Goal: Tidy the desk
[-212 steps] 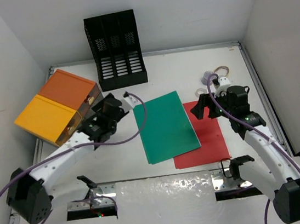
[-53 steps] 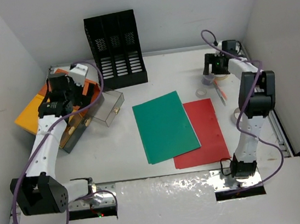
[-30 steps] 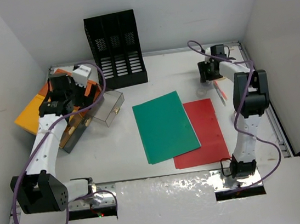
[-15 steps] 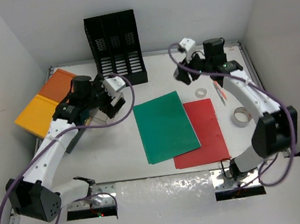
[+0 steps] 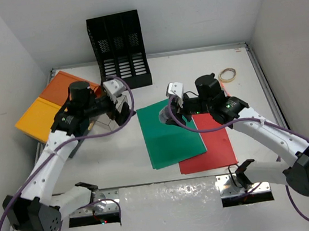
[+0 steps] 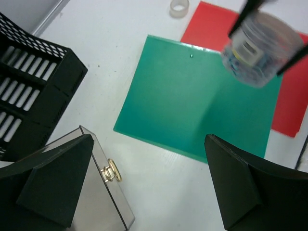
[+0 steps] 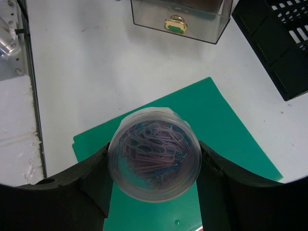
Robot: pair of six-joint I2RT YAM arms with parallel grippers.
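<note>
While it hung above the green folder [image 5: 171, 133], right end effector [image 5: 171, 114]: pinched a clear jar of paper clips [image 7: 154, 154], lifted off the surface!
Left end effector [image 6: 149, 185]: spread wide, gripping nothing, just over the clear drawer [image 6: 96, 202].
Worktop [image 5: 120, 160]: white, walled in, beneath both arms.
Red folder [image 5: 215, 141]: partly under the green one.

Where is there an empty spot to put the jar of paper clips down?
Bare desk lies between the black rack and the rubber band, and left of the green folder. It is crowded around the clear drawer.
</note>
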